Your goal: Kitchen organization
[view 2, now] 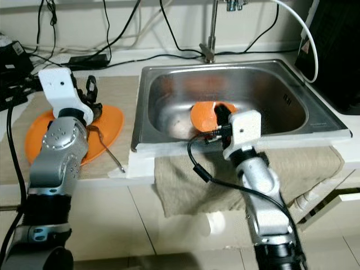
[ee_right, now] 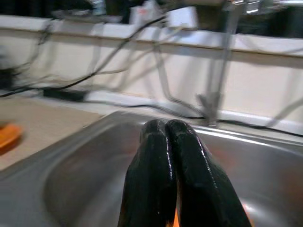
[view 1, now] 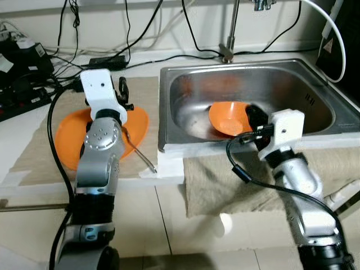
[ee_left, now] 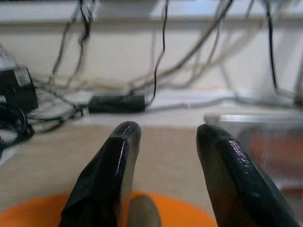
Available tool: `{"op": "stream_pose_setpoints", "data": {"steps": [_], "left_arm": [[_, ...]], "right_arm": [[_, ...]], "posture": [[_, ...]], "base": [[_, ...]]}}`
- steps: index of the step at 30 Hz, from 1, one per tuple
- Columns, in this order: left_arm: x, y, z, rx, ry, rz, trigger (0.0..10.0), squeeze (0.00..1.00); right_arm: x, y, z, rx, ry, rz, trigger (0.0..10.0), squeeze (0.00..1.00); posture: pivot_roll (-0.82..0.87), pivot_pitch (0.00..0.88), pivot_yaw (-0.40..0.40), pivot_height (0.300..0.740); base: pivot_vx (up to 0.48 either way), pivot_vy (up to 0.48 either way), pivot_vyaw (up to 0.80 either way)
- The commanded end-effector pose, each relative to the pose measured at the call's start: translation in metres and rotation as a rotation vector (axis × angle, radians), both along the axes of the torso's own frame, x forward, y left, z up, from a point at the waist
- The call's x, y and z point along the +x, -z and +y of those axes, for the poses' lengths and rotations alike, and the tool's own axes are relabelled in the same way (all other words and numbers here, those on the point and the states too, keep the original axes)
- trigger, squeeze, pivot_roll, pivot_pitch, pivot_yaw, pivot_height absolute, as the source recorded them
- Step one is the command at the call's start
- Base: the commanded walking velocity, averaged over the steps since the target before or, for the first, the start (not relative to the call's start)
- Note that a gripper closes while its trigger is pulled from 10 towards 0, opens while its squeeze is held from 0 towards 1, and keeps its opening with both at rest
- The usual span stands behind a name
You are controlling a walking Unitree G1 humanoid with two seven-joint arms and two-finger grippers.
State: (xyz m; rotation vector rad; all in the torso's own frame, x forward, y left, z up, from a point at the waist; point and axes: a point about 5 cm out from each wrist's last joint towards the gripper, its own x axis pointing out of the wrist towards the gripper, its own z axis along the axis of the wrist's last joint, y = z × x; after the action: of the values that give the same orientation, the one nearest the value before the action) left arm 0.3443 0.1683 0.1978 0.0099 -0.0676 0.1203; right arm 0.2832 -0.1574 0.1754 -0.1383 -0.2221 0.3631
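Right claw [view 2: 220,115] is seen reaching over the front edge of the sink [view 2: 169,79], its two black fingers [ee_right: 170,179] pressed together above an orange bowl [view 2: 203,115] lying in the basin. A sliver of orange is visible between the fingertips in the right wrist view, but the rim is not pinched.

Left claw [view 1: 124,95] is held over an orange plate [view 1: 70,132] on the counter mat, its fingers [ee_left: 113,175] spread apart and gripping nothing. A metal spoon [view 1: 138,149] rests on the plate, its handle pointing toward the counter edge.

If the bowl is to be lifted out, a firm pinch on the rim would be needed, and the bowl should be raised straight up so the steel wall is cleared.
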Motion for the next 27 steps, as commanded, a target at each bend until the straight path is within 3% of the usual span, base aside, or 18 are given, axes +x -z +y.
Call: {"op": "stream_pose_setpoints", "data": {"steps": [1, 5, 8, 11, 13, 15, 20, 21, 27], "left_arm": [[0.005, 0.0, -0.001, 0.012, 0.042, 0.082, 10.0, 0.0], [0.008, -0.008, 0.009, -0.027, 0.063, 0.16, 10.0, 0.0], [0.011, -0.029, 0.024, -0.001, 0.082, 0.189, 10.0, 0.0], [0.012, -0.034, 0.029, 0.012, 0.098, 0.213, 10.0, 0.0], [0.012, -0.033, 0.032, 0.013, 0.122, 0.249, 10.0, 0.0], [0.008, -0.028, 0.05, 0.008, 0.166, 0.358, 10.0, 0.0], [0.007, -0.026, 0.066, 0.028, 0.156, 0.413, 10.0, 0.0], [0.007, -0.025, 0.065, 0.035, 0.175, 0.428, 10.0, 1.0], [0.0, -0.019, 0.06, 0.049, 0.269, 0.491, 10.0, 1.0]], "right_arm": [[-0.001, -0.003, 0.001, -0.016, -0.091, 0.048, 10.0, 0.0], [0.0, -0.008, -0.005, -0.028, -0.139, 0.082, 10.0, 0.0], [0.001, -0.009, -0.009, 0.015, -0.166, 0.136, 10.0, 0.0], [0.001, -0.008, -0.008, 0.032, -0.179, 0.153, 10.0, 0.0], [0.001, -0.006, -0.006, 0.036, -0.186, 0.162, 10.0, 0.0], [-0.001, 0.0, -0.002, 0.041, -0.213, 0.2, 10.0, 0.0], [-0.001, 0.004, 0.001, 0.047, -0.224, 0.223, 10.0, 0.0], [-0.001, 0.006, 0.003, 0.053, -0.235, 0.234, 10.0, 0.0], [-0.002, 0.01, 0.008, 0.06, -0.247, 0.252, 10.0, 0.0]], "posture": [[-0.02, 0.0, 0.085, 0.74], [-0.02, 0.0, 0.082, 0.74], [0.0, 0.0, 0.07, 0.74], [0.0, 0.0, 0.064, 0.74], [0.0, 0.0, 0.057, 0.74], [0.02, 0.0, 0.05, 0.74], [0.03, 0.0, 0.047, 0.74], [0.03, 0.0, 0.048, 0.74], [0.03, 0.0, 0.048, 0.74]], "base": [[0.0, 0.0, 0.0], [0.0, 0.0, 0.0], [0.0, 0.0, 0.0], [0.0, 0.0, 0.0], [0.0, 0.0, 0.0], [0.0, 0.0, 0.0], [0.0, 0.0, 0.0], [0.0, 0.0, 0.0], [0.0, 0.0, 0.0]]}}
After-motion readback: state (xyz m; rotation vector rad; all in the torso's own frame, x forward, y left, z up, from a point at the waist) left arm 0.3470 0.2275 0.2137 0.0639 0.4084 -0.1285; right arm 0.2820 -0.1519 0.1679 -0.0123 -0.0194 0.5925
